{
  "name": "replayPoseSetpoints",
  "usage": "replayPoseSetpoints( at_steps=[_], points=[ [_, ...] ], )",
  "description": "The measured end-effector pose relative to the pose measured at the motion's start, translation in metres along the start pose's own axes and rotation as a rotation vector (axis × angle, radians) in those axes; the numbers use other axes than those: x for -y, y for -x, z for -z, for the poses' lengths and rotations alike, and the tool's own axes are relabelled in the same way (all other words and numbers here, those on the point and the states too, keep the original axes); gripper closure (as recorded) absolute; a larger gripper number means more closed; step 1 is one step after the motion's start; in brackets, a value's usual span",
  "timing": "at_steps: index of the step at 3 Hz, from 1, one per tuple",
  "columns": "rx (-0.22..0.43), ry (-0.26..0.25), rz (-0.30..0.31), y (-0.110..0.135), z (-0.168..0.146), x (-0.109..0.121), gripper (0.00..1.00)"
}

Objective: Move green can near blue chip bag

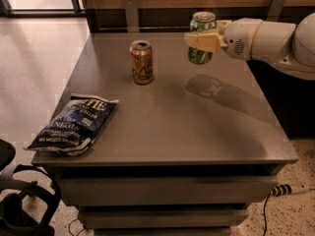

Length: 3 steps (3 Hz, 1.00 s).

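Grey table (197,127) — claw (202,41) grips green can (201,55) aloft, pale floor (34,68)

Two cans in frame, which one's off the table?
The green can, held in the gripper above the far right of the table, shadow beneath it. The orange-gold can stands on the surface.

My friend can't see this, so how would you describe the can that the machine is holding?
Over the far right side of the grey table, the robot's gripper holds the green can in the air. It is green and white with a silver top, unlike the orange-gold can standing to its left.
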<state>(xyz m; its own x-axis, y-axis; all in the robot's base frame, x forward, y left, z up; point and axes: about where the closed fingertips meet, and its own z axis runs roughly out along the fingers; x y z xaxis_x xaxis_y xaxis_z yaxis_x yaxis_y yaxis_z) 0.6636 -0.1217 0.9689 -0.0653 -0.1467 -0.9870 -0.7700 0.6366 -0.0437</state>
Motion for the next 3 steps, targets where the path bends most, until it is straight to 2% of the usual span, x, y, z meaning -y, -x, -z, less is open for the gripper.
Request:
replayPoseSetpoints(
  at_steps=[1,2,3],
  points=[
    [-0.01,0.011,-0.021,-0.006,0.009,-0.032,1.0],
    [-0.033,0.038,-0.029,-0.015,0.006,-0.069,1.0],
    [-0.045,0.101,0.001,-0.027,-0.014,-0.112,1.0]
  ],
)
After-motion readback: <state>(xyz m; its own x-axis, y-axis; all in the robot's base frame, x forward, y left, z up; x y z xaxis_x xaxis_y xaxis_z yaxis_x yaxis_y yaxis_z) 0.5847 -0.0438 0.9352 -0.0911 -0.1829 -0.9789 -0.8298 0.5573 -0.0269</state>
